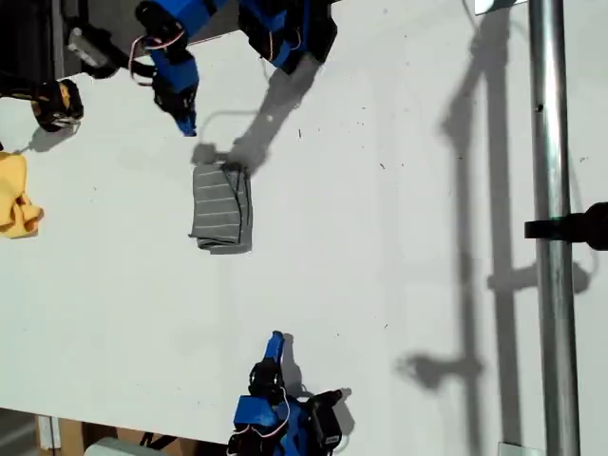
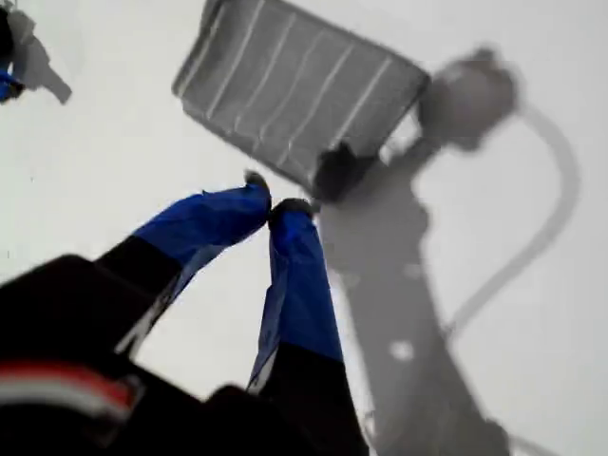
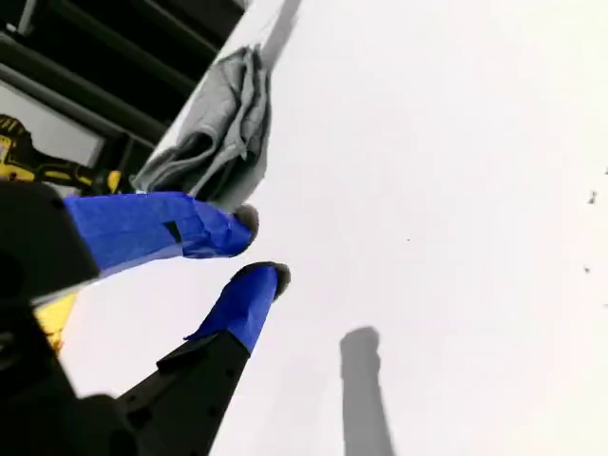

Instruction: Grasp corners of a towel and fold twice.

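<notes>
- Two blue-taped fingertips of my first gripper (image 2: 271, 204) meet at their dark tips, so its jaws are closed with nothing between them; it hangs over bare table, just short of the nearest edge of the towel.
- In the exterior view, my first gripper (image 1: 187, 123) points down from the upper left, and its shadow falls across the table to the towel's upper corner.
- My second gripper (image 3: 261, 249) has its jaws a little apart and empty; its two fingers are wrapped in smooth blue tape with dark rounded tips.
- In the exterior view, my second gripper (image 1: 276, 339) stands at the bottom edge, well apart from the towel.
- The grey cloth towel with thin white parallel stripes (image 1: 223, 209) lies flat on the table, left of centre in the exterior view, between the two arms and nearer the first.
- It is folded into a compact, layered rectangle; the stripes run along its length, and the edge nearer the second arm looks thicker and slightly rumpled.
- From the first wrist view the towel (image 2: 294, 85) shows a soft, ribbed weave and a rounded corner, partly in shadow.
- From the second wrist view the towel (image 3: 214, 133) shows stacked, loosely bunched layers.
- The smooth matte white table (image 1: 399, 285) carries long shadows.
- A crumpled small yellow cloth (image 1: 14, 199) lies at the exterior view's left edge, well apart from the towel.
- A shiny round metal pole (image 1: 551, 237) runs down the exterior view's right.
</notes>
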Motion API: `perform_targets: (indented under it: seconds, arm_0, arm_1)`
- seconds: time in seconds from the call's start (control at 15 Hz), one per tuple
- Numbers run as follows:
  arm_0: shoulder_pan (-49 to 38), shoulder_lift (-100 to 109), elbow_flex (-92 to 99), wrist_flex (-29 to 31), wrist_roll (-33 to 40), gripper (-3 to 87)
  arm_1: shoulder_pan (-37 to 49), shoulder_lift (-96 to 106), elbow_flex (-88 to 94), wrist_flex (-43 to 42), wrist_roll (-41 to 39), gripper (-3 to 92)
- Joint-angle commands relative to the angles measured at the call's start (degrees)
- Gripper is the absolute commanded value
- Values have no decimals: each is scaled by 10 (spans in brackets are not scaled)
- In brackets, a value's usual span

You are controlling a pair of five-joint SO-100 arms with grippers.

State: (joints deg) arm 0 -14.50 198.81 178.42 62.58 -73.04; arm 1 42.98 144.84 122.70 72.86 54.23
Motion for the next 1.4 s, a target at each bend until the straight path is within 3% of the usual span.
perform_targets:
  seconds: [0.0,0.13,0.27,0.33,0.4,0.47,0.53,0.67,0.87,1.33]
  arm_0:
    - [24,3,2,0,-45,69]
    - [29,3,3,43,-149,68]
    - [28,3,3,90,-198,69]
    - [25,1,3,113,-183,69]
    - [23,1,3,113,-89,69]
    - [23,1,3,113,-43,68]
    - [22,1,3,113,1,68]
    - [23,1,3,111,197,67]
    - [23,2,3,113,185,67]
    - [22,2,3,113,185,67]
  arm_1:
    - [-27,224,216,-6,62,-2]
    - [-61,439,352,49,116,-2]
    - [-86,435,397,56,161,-2]
    - [-88,435,422,56,181,24]
    - [-90,435,442,60,245,115]
    - [-112,435,441,74,369,265]
    - [-143,435,430,86,347,293]
    - [-213,435,433,90,317,276]
    - [-284,435,433,90,330,232]
    - [-288,435,433,91,316,232]
